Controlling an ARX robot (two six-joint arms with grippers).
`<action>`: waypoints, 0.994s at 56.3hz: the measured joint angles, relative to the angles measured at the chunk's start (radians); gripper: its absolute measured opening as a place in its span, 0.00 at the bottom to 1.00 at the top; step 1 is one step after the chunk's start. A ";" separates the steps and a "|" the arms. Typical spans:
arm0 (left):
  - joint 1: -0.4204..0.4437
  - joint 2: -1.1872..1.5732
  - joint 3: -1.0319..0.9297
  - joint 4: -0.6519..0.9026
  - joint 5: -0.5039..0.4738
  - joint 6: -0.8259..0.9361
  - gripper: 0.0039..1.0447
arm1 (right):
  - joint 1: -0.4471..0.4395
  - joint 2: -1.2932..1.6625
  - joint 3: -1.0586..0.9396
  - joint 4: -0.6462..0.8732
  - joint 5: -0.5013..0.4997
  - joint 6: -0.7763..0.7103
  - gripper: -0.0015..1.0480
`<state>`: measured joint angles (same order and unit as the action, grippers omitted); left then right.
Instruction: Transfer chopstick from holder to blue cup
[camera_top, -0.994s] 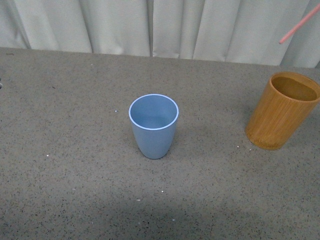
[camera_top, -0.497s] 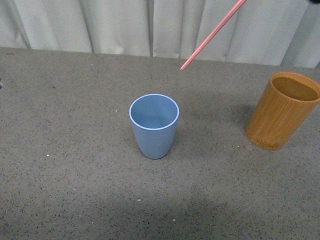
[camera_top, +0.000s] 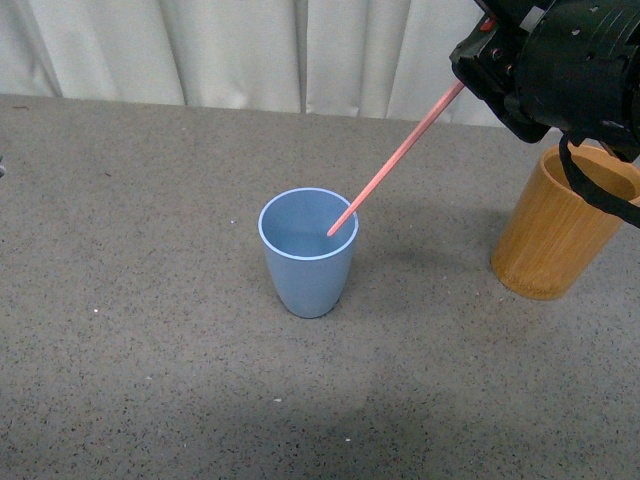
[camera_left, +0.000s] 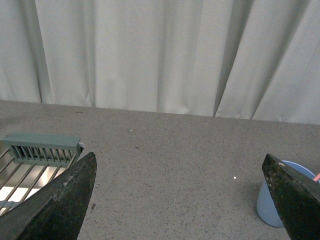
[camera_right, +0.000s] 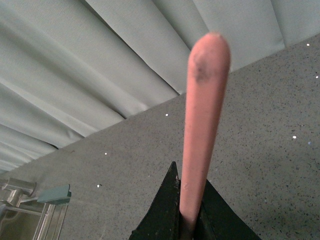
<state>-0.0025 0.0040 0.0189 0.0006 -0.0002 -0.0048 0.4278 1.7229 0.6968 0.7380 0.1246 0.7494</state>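
Note:
The light blue cup (camera_top: 308, 250) stands upright at the table's middle. The pink-red chopstick (camera_top: 392, 162) slants down from my right gripper (camera_top: 468, 82), which is shut on it at the upper right; its lower tip sits just inside the cup's mouth at the right rim. The orange-brown holder (camera_top: 560, 228) stands at the right, partly behind my right arm. In the right wrist view the chopstick (camera_right: 200, 135) is clamped between the closed jaws of the right gripper (camera_right: 186, 220). My left gripper (camera_left: 180, 210) is open and empty; the blue cup (camera_left: 272, 205) shows beside its one finger.
A grey-green wire rack (camera_left: 35, 160) lies on the table in the left wrist view. White curtains (camera_top: 300, 50) hang behind the speckled grey table (camera_top: 150, 350).
My right arm has come into the front view from the upper right, and the chopstick has swung left and down from above the holder until its tip is in the blue cup's mouth.

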 joint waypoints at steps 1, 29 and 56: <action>0.000 0.000 0.000 0.000 0.000 0.000 0.94 | 0.000 0.000 0.000 0.000 0.002 0.000 0.02; 0.000 0.000 0.000 0.000 0.000 0.000 0.94 | 0.034 -0.031 0.000 -0.012 0.003 -0.058 0.35; 0.000 0.000 0.000 0.000 0.000 0.000 0.94 | -0.133 -0.475 -0.220 -0.131 0.070 -0.251 0.86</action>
<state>-0.0025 0.0040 0.0189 0.0006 -0.0006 -0.0048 0.2951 1.2484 0.4770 0.6071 0.1947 0.4980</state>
